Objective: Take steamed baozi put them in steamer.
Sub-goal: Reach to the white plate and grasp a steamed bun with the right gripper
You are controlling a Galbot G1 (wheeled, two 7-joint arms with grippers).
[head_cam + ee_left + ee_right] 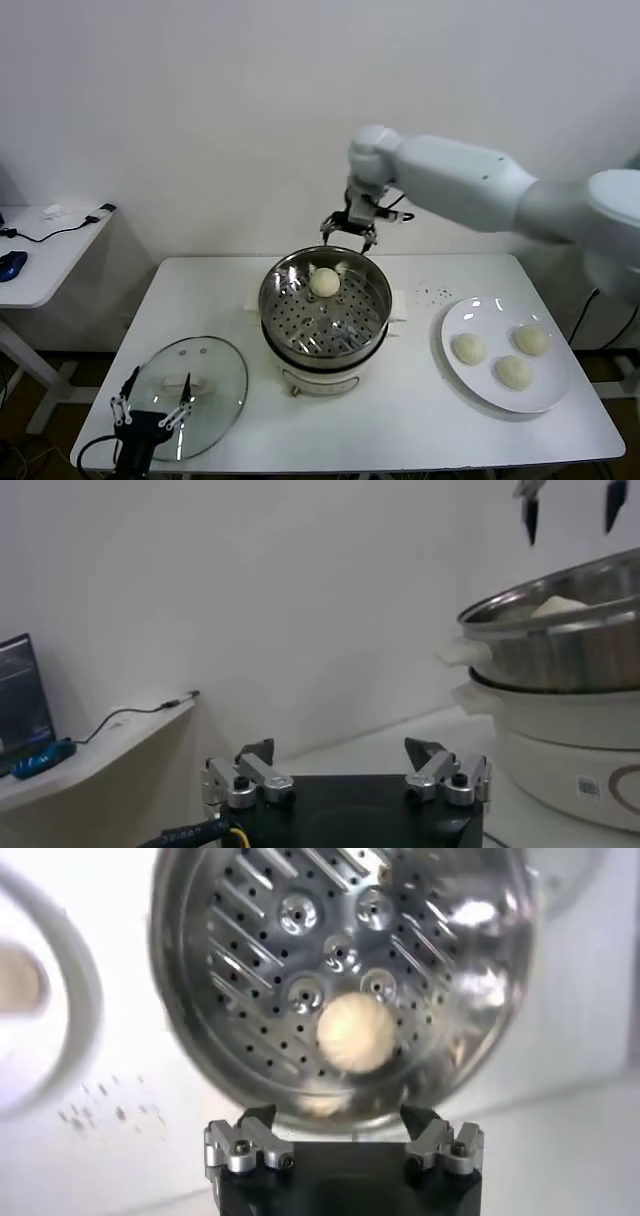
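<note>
The shiny steel steamer (290,325) stands on its white cooker base in the middle of the table. One cream-white baozi (324,282) lies inside it near the far side; it also shows in the right wrist view (355,1034). Three more baozi (469,348) (531,340) (514,372) lie on the white plate (455,385) at the right. My right gripper (349,234) hangs open and empty just above the steamer's far rim. My left gripper (150,408) is open and empty, well above the table's front left, over the glass lid (215,365).
The white table (400,430) holds the steamer, plate and lid. A small white side table (40,250) with a cable stands at the far left. A white wall is close behind. In the left wrist view the steamer (560,640) rises to the side.
</note>
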